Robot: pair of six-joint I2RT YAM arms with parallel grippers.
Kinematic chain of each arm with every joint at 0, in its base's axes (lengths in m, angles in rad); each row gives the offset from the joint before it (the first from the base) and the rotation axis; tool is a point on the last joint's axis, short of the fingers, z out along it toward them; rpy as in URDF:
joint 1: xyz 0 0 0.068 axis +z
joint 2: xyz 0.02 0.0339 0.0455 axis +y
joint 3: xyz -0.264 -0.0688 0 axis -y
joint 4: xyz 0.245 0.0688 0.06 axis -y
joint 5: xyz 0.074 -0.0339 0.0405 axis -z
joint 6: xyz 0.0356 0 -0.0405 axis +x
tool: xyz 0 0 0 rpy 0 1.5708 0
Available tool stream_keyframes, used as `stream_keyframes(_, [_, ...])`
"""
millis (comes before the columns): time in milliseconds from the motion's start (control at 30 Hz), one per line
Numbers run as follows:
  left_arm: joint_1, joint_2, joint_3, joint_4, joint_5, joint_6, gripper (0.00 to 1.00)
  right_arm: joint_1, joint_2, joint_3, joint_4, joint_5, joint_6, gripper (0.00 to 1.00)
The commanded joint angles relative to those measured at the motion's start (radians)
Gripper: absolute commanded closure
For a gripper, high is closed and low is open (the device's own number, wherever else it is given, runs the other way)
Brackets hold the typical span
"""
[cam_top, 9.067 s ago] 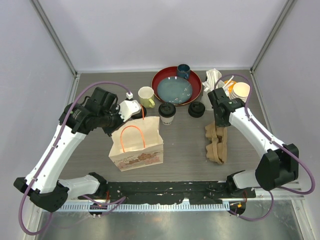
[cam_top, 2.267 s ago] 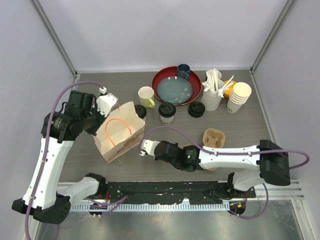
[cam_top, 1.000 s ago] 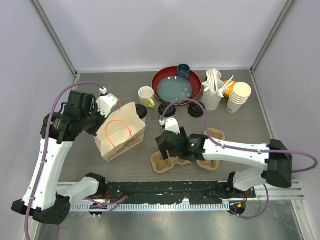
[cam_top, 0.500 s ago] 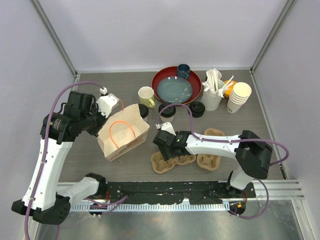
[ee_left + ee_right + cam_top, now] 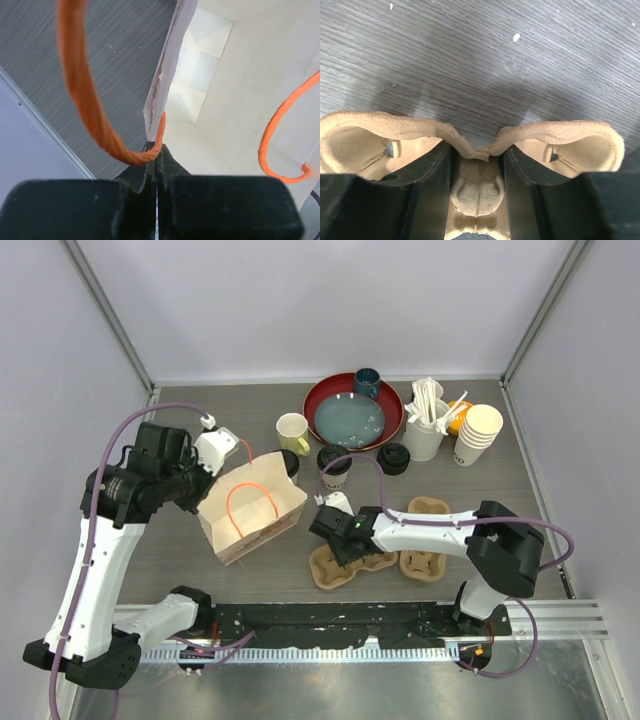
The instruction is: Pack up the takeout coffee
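Observation:
Two cream paper coffee cups with black lids stand at the back middle, one [image 5: 334, 466] upright and one [image 5: 393, 458] to its right. A brown paper bag [image 5: 255, 512] with orange handles lies tilted, its mouth facing up and right. My left gripper [image 5: 214, 476] is shut on the bag's rim [image 5: 161, 85] at the base of one handle [image 5: 82, 95], and its jaws [image 5: 157, 155] are pressed together. My right gripper [image 5: 345, 540] is closing on the middle ridge of a tan pulp cup carrier [image 5: 340, 567], which also shows in the right wrist view [image 5: 570, 145], with fingers [image 5: 432, 170] down in its two wells.
One more pulp carrier lies to the right. At the back are a yellow mug [image 5: 292, 432], a red plate [image 5: 325, 400] with a blue dish and a dark blue cup [image 5: 367, 381], a holder of stirrers [image 5: 425, 435] and stacked paper cups [image 5: 476, 433]. A dark round thing [image 5: 289, 461] sits behind the bag.
The left gripper has tipped the bag so its mouth opens more to the right. The right gripper has moved left and nearer, down onto the carrier.

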Motion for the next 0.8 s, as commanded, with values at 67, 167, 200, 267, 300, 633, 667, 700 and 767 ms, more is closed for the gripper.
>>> stream_keyframes(67, [0.005, -0.011, 0.041, -0.153, 0.080, -0.016, 1.00, -0.003, -0.194, 0.067, -0.170, 0.082, 0.012, 0.60])
stream_keyframes(167, [0.007, 0.000, 0.053, -0.156, 0.144, -0.029, 1.00, -0.005, -0.285, 0.116, -0.258, 0.111, 0.026, 0.60])
stream_keyframes(200, [0.005, 0.004, 0.055, -0.158, 0.161, -0.033, 1.00, -0.004, -0.341, 0.132, -0.279, 0.131, 0.029, 0.60])
stream_keyframes(267, [0.005, 0.015, 0.061, -0.162, 0.206, -0.045, 1.00, -0.003, -0.391, 0.198, -0.362, 0.160, 0.038, 0.60])
stream_keyframes(300, [0.005, 0.024, 0.061, -0.162, 0.218, -0.047, 1.00, -0.003, -0.432, 0.220, -0.385, 0.175, 0.051, 0.60])
stream_keyframes(633, [0.004, 0.060, 0.048, -0.168, 0.377, -0.061, 1.00, -0.005, -0.446, 0.723, -0.574, 0.257, -0.033, 0.61])
stream_keyframes(667, [0.004, 0.064, 0.038, -0.168, 0.391, -0.065, 1.00, -0.004, -0.405, 0.823, -0.586, 0.255, -0.047, 0.61])
stream_keyframes(700, [0.004, 0.066, 0.032, -0.164, 0.397, -0.069, 1.00, -0.003, -0.382, 0.873, -0.589, 0.252, -0.064, 0.61])
stream_keyframes(767, [0.002, 0.072, 0.013, -0.158, 0.405, -0.075, 1.00, -0.002, -0.307, 1.002, -0.573, 0.234, -0.115, 0.61])
